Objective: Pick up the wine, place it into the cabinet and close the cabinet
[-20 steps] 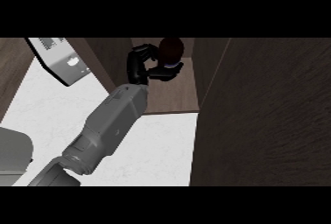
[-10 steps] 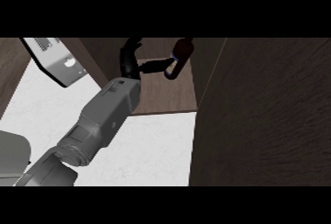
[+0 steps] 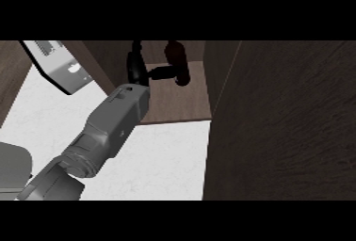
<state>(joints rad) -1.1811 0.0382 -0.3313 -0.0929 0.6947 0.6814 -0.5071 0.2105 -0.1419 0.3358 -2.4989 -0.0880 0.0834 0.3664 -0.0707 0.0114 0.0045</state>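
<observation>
Hand: my left hand [image 3: 142,70] reaches deep into the cabinet; my fingers stand straight up along the back, my thumb stretches sideways to the wine, and nothing is curled round it, so I take the hand to be open and holding nothing.
Other hand: my right hand does not show.
Wine: the wine [image 3: 176,59] leans to the left on the cabinet shelf [image 3: 173,106], still rocking, toward its back edge, just right of my hand; my thumb tip touches it or nearly so, I cannot tell which.
Cabinet: the cabinet door [image 3: 285,122] is open and fills the right of the view, its edge near the shelf's right front corner.
Table: the table [image 3: 167,160] lies pale below the shelf's front edge; a grey appliance [image 3: 59,63] sits over its far left corner.
Risk: my thumb is so near the bottle that pulling back at a slant could tip it over, I judge; swinging the door while my forearm [image 3: 104,132] crosses the shelf's front edge would catch my arm.
Change: a second ago my fingers were wrapped round the bottle; since then they have spread and let it go, and the bottle rocks where I set it.
</observation>
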